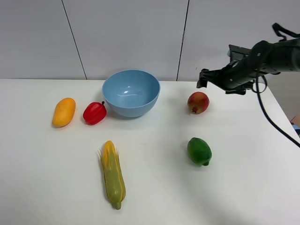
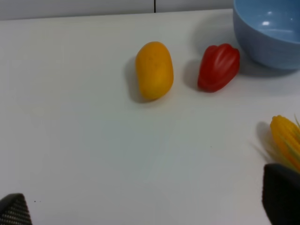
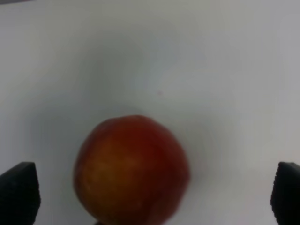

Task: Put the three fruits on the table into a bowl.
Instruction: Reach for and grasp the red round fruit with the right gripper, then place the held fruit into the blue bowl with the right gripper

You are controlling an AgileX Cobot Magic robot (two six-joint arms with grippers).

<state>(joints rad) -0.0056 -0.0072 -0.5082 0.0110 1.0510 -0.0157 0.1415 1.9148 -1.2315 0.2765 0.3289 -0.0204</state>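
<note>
— What's nearest?
— The corn cob (image 1: pixel 113 176), then the lime (image 1: pixel 199 151).
— And the bowl (image 1: pixel 133 107)?
— Bare inside. The mango (image 1: pixel 63 112) and pepper (image 1: pixel 94 113) lie to its left and the pomegranate (image 1: pixel 198 102) to its right, all on the table (image 1: pixel 243 187).
— Grippers?
— The right gripper (image 3: pixel 152 193) is spread wide near the blurred pomegranate. The left gripper (image 2: pixel 147 206) is wide too, its tips cut off.

Pale grey wall panels (image 1: pixel 122 33), dark vert. seams (image 1: pixel 74 40), even light
</note>
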